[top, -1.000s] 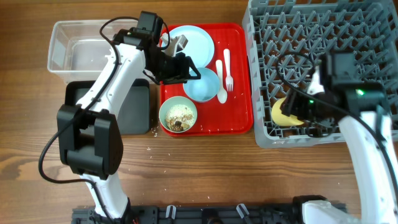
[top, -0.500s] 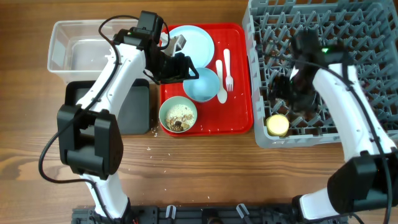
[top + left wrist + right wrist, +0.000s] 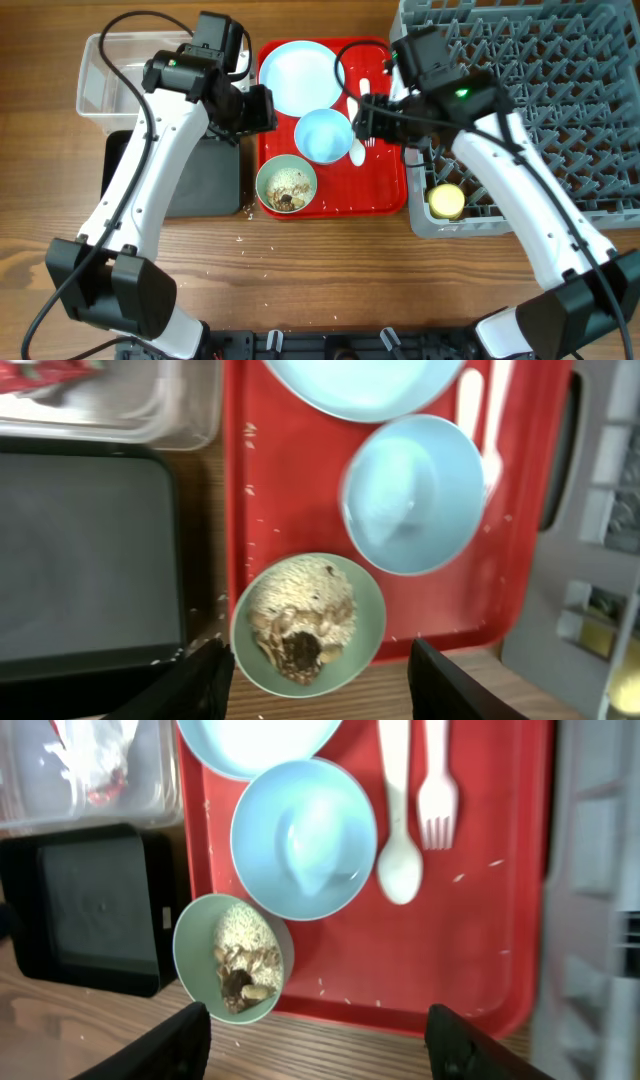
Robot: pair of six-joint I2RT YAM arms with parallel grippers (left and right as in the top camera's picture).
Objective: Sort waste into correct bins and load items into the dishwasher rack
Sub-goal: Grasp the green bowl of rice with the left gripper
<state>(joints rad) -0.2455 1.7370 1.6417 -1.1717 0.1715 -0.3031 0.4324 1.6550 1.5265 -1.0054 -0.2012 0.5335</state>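
Observation:
The pale blue plate (image 3: 298, 74), pale blue bowl (image 3: 322, 135) and pale green bowl (image 3: 287, 186) holding beige-brown food scraps (image 3: 300, 622) lie on the red tray. The white spoon (image 3: 397, 820) and fork (image 3: 437, 790) lie beside the blue bowl. Crumpled white paper with red bits (image 3: 90, 760) is in the clear tub (image 3: 105, 85). The black tray (image 3: 205, 180) sits in front of the tub. The yellow cup (image 3: 446, 201) stands in the grey rack (image 3: 560, 90). My left gripper (image 3: 255, 108) is open and empty at the red tray's left edge. My right gripper (image 3: 368, 115) is open and empty above the fork and spoon.
The red tray (image 3: 385, 190) lies between the bins and the rack, with crumbs scattered on it. A few crumbs lie on the wooden table (image 3: 330, 270) in front of it. The rack's near-left corner holds only the cup.
My right arm has swung left from the rack to over the red tray, leaving the yellow cup in the rack. My left gripper has moved left off the plate toward the bins.

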